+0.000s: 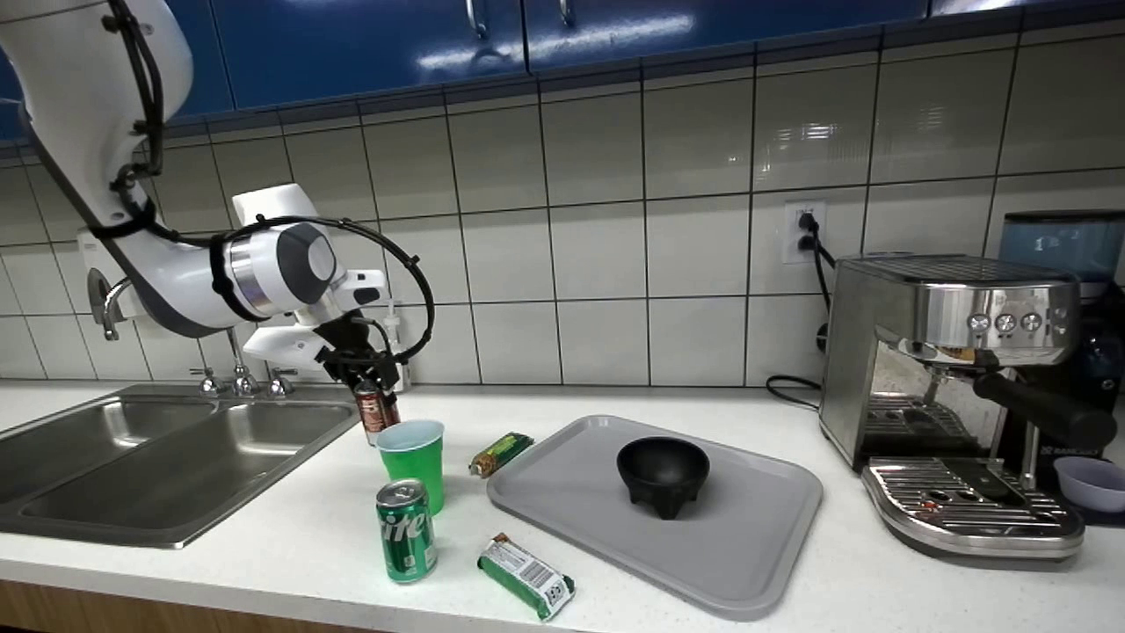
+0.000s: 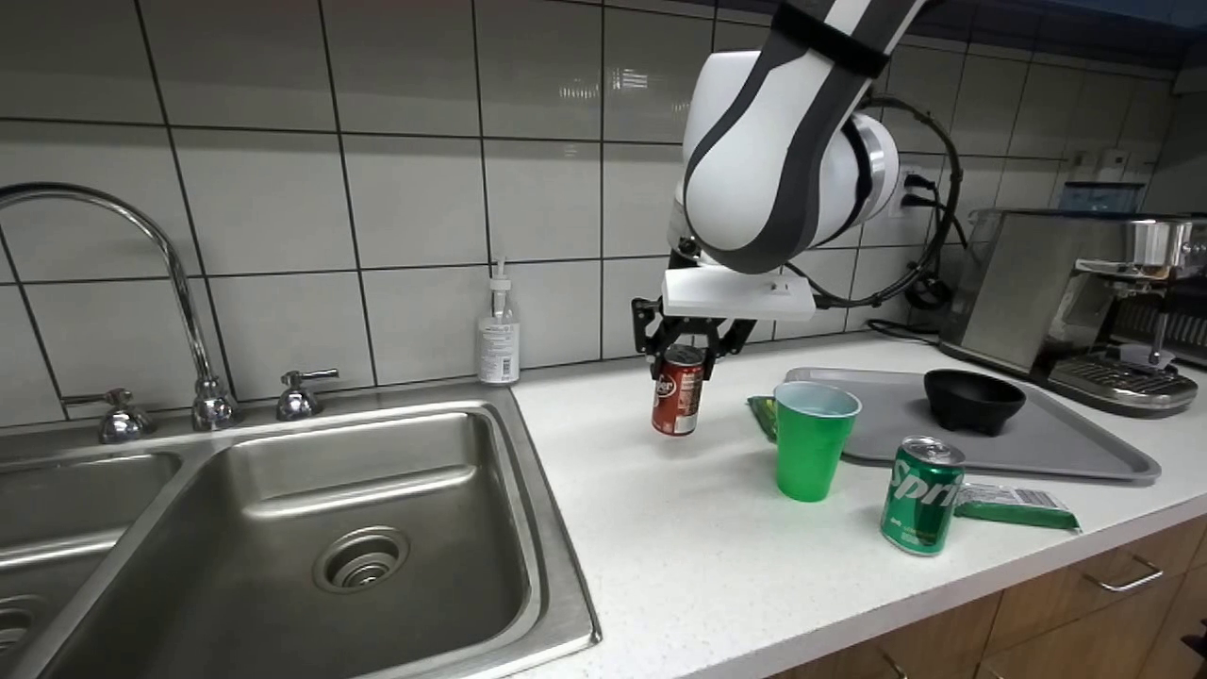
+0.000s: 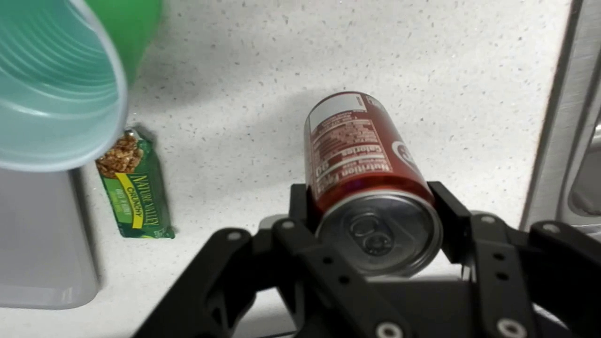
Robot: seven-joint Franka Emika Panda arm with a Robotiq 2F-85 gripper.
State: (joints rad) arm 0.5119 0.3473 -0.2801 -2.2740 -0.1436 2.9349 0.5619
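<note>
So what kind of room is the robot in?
It looks like a kitchen, though I can't tell if it's at home or at work. There's a metal sink with two basins, a big coffee machine, and blue cupboards up above.

A red can (image 2: 676,401), silver-lidded, is clamped roughly upright near the sink (image 2: 534,490).

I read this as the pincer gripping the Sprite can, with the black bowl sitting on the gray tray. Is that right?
Not the Sprite can: the wrist view shows the pincer gripping the red can instead. The rest holds: the black bowl sits on the gray tray.
</note>
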